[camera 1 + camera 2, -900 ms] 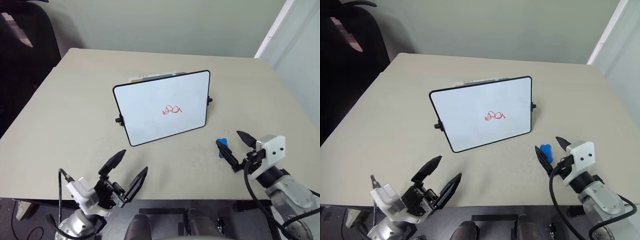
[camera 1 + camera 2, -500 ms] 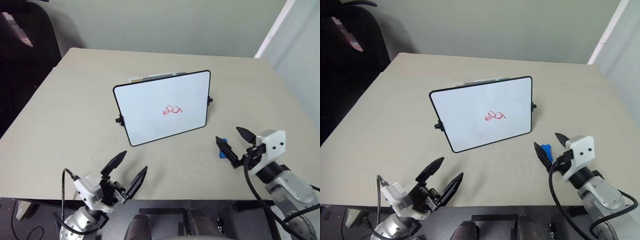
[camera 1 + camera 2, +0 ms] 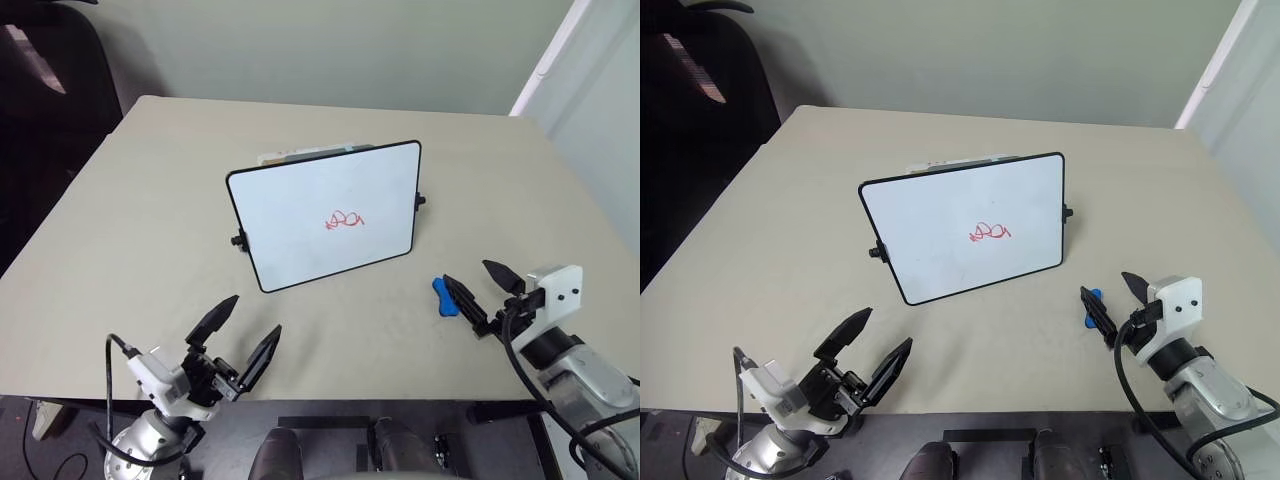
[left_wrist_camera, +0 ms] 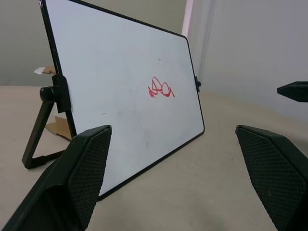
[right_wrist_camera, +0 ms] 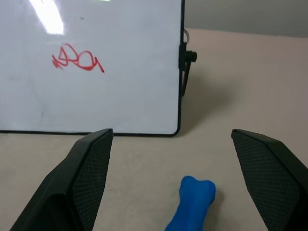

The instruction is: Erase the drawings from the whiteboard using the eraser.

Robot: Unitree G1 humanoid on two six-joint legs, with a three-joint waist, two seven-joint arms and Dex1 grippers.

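The whiteboard (image 3: 300, 225) stands tilted back on its stand in the middle of the table, black-rimmed, with side knobs. The drawings (image 3: 344, 220), a small red scribble, sit right of its centre and also show in the right wrist view as drawings (image 5: 76, 59). The blue bone-shaped eraser (image 3: 443, 296) lies flat on the table in front of the board's right lower corner. My right gripper (image 3: 467, 272) hovers open just right of it; the eraser (image 5: 192, 204) lies ahead, between the finger lines, untouched. My left gripper (image 3: 254, 314) is open near the table's front edge, empty, facing the whiteboard (image 4: 120, 91).
The beige table (image 3: 120, 220) has a front edge right under both grippers. A flat pale item (image 3: 295, 154) lies behind the board. A dark chair (image 3: 50, 90) stands at the far left, off the table.
My right gripper has drawn slightly to the right, so the eraser now shows free beside its left finger. The left gripper has shifted a little to the left. Board and eraser have not moved.
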